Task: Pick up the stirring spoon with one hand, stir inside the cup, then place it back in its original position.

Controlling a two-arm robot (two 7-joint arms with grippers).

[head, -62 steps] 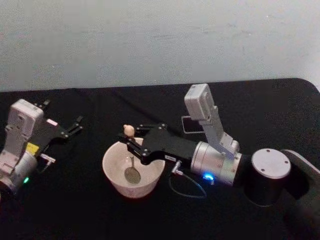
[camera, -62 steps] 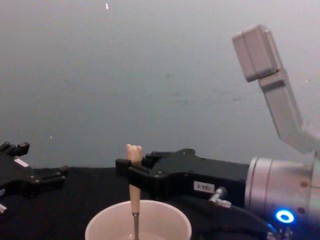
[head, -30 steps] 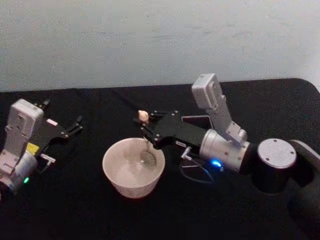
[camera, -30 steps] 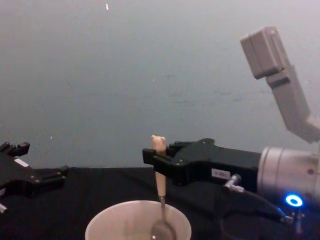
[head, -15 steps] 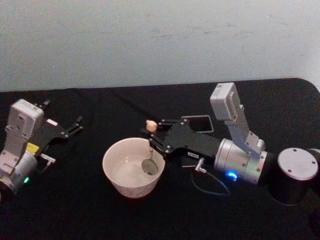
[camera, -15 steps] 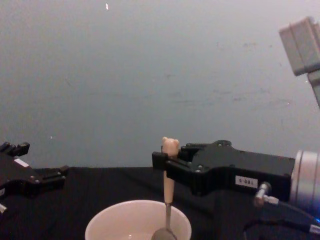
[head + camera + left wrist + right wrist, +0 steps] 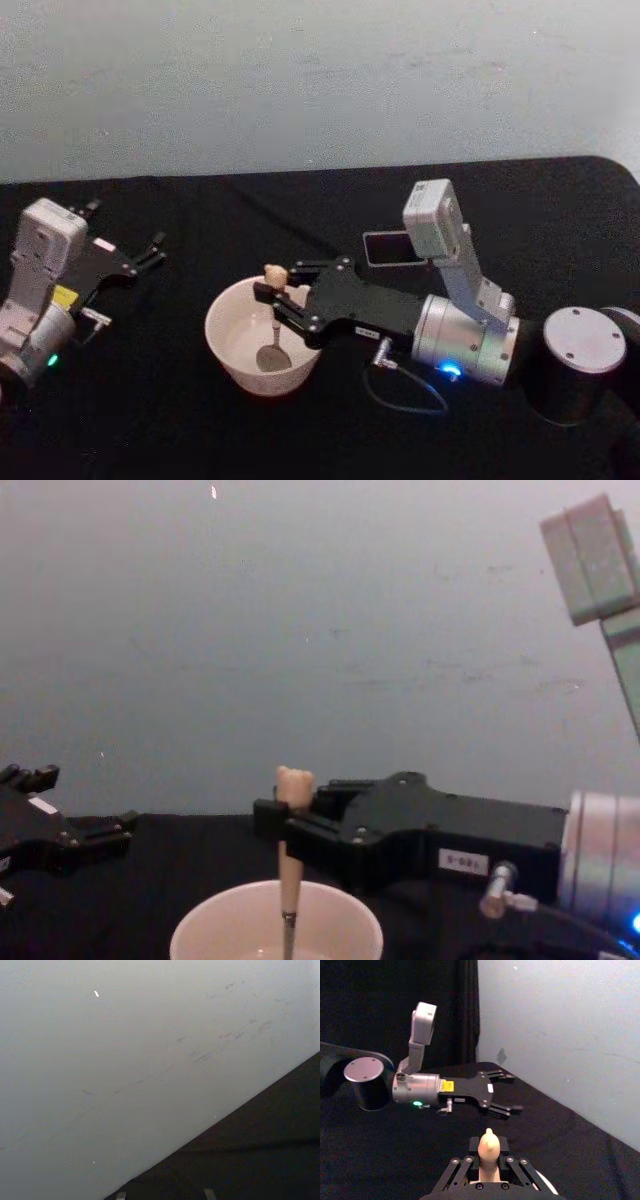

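Currently the right gripper [image 7: 272, 292] is pinched on the beige handle of the stirring spoon [image 7: 268, 356], just below the bear head. The spoon hangs nearly upright. Its metal bowl is down inside the cup [image 7: 217, 318], toward the 6 o'clock side of the interior; whether it touches the bottom cannot be told.

The right arm reaches in from about 4 o'clock in the head view. Its forearm runs low and nearly level over the black table [image 7: 150, 410], with the wrist camera block raised above it.

The holder [image 7: 385, 248], dark and square, stands upright at about 2 o'clock from the cup, apart from it and behind the right arm.

The left gripper [image 7: 150, 252] rests at about 10 o'clock from the cup, well apart, with its fingers spread and nothing between them. Its arm is parked near the table's left edge.
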